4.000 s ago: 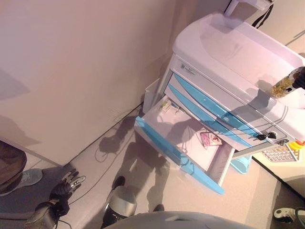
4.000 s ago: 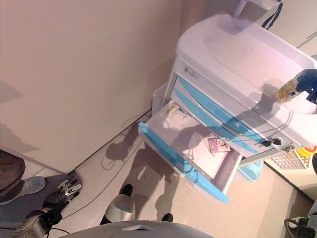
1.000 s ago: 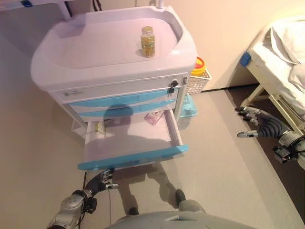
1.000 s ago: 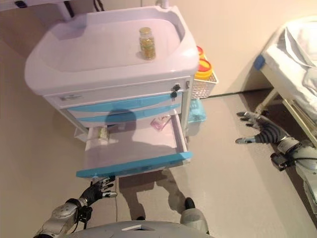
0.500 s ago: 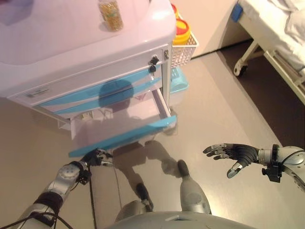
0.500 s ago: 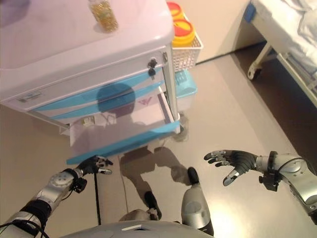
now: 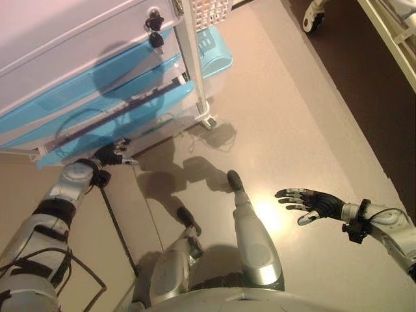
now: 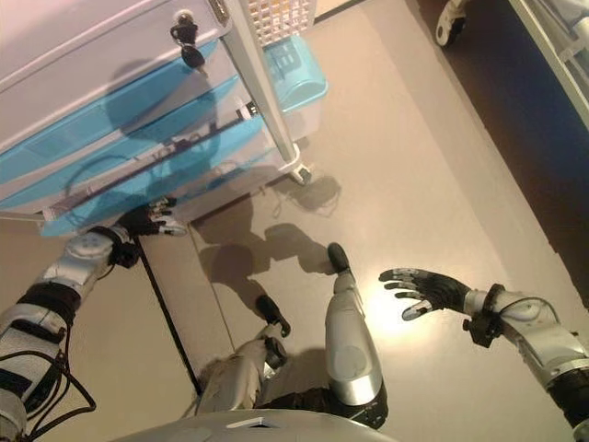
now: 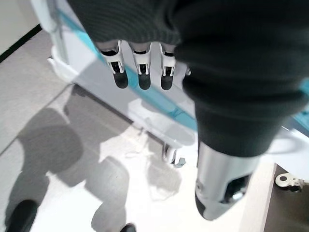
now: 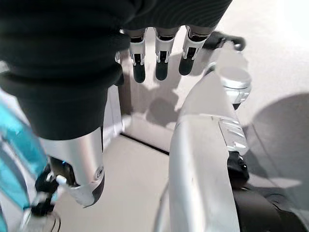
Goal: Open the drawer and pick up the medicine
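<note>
1. Your left robot hand [image 7: 112, 155] sits at the lower front edge of the cart [image 7: 78, 52], right by the pale blue front of the lowest drawer [image 7: 110, 127]; its fingers [image 9: 139, 72] hang straight and loose in the left wrist view, curled round nothing.
2. Your right robot hand [image 7: 312, 203] hovers over the floor [image 7: 292, 117] well apart from the cart, palm spread, fingers relaxed, thumb apart from them; it carries nothing.
3. The drawer shows only as a slanted blue front below two other blue drawer fronts [image 7: 84, 84]; you cannot see inside it from this angle, and whether it stands slightly out or fully in is hard to tell.
4. The medicine shows in none of your views; neither robot hand has it.
5. A bunch of dark keys [image 7: 155, 25] hangs from the lock at the cart's upper right corner; a white wire basket [image 7: 209, 6] hangs on the cart's side, and a light blue bin [image 7: 211, 49] sits on the floor just beside the cart's white leg [image 7: 195, 71].
6. A bed frame with a caster wheel [image 7: 312, 13] shows at the upper right, on the darker floor.
</note>
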### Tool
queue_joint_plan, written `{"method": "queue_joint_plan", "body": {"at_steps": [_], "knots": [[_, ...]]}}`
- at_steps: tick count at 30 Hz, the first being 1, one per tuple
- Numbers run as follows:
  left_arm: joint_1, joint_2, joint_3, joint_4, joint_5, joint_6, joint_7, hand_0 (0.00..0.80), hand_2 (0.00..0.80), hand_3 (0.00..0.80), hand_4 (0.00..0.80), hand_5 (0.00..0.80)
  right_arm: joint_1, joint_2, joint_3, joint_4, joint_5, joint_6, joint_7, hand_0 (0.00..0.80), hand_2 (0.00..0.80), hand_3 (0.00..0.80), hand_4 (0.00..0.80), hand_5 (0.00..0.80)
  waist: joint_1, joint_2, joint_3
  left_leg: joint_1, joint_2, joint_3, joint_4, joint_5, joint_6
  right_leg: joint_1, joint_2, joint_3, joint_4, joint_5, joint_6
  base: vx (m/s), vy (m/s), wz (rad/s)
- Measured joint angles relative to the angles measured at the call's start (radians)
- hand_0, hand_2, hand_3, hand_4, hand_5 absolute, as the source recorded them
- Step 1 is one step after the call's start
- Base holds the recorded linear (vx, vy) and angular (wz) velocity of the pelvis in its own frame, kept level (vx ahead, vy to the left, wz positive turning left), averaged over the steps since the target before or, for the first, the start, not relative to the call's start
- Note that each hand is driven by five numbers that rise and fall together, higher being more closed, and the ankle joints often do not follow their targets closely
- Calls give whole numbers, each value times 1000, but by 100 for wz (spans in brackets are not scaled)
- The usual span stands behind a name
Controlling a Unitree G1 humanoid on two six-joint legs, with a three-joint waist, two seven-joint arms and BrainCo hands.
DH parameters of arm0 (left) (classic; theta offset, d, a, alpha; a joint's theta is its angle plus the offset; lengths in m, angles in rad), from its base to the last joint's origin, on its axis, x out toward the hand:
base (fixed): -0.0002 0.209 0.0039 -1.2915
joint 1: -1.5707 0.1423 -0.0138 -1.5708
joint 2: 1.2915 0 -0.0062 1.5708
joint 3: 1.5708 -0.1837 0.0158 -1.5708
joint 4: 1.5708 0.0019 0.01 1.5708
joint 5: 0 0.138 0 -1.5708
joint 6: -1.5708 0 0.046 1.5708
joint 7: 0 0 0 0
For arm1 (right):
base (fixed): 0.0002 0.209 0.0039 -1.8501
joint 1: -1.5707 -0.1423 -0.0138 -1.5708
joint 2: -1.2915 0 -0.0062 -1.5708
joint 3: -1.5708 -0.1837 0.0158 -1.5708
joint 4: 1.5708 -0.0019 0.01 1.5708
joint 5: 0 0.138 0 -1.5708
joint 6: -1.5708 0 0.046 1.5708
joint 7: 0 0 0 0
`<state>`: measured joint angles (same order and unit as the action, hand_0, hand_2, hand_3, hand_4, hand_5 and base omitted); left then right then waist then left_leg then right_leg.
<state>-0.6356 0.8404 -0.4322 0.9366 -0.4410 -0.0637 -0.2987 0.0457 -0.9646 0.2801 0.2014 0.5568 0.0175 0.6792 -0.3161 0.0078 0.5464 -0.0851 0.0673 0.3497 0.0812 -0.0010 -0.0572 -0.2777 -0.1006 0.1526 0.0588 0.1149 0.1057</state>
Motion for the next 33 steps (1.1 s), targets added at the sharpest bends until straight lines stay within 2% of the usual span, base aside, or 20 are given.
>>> {"method": "queue_joint_plan", "body": {"at_steps": [5,12,19,21,25,27,29,33], "knots": [[-96,50,-2,98,8,15,-26,0,0,0,0,0,18,55,16,37,4,-53,-88,0,0,0,0,0,-9,0,1,-79,21,-3,55,-21,-8,-55,12,-1,4,12,-15,-4,-3,-1],[-154,58,-7,139,11,41,-54,0,0,0,0,0,33,139,21,84,12,-118,-212,0,0,0,0,0,-2,-2,1,-121,23,-28,65,-22,-7,-76,9,-23,4,16,-20,5,-42,10],[-201,85,5,162,0,59,-64,0,0,0,0,0,39,230,51,136,5,-150,-245,0,0,0,0,0,32,-14,7,-164,35,-69,108,-26,-9,-83,10,-58,11,16,-21,0,-87,15],[-199,86,9,160,0,58,-104,0,0,0,0,0,37,238,50,145,-5,-148,-260,0,0,0,0,0,43,-15,6,-163,36,-78,115,-26,-8,-75,10,-63,12,17,-22,13,-79,10],[-135,72,17,119,-12,59,-199,0,0,0,0,0,23,259,49,199,-42,-109,-299,0,0,0,0,0,51,-26,7,-120,37,-93,116,-28,-10,-18,9,-77,2,17,-23,21,-75,9],[-42,39,29,33,-15,62,-234,0,0,0,0,0,24,279,48,229,-60,-66,-316,0,0,0,0,0,63,-27,7,-76,37,-97,99,-30,-12,25,9,-82,-10,15,-23,-50,-142,3],[50,-20,56,-67,-32,66,-269,0,0,0,0,0,17,310,48,268,-90,-20,-343,0,0,0,0,0,86,-28,6,-45,35,-97,79,-19,-13,49,9,-84,-17,14,-22,6,-135,2],[200,-177,74,-145,-32,104,-325,0,0,0,0,0,-11,389,45,346,-107,74,-377,0,0,0,0,0,119,-29,6,35,32,-121,0,20,-20,131,11,-117,-61,14,-22,59,-122,19]]}}
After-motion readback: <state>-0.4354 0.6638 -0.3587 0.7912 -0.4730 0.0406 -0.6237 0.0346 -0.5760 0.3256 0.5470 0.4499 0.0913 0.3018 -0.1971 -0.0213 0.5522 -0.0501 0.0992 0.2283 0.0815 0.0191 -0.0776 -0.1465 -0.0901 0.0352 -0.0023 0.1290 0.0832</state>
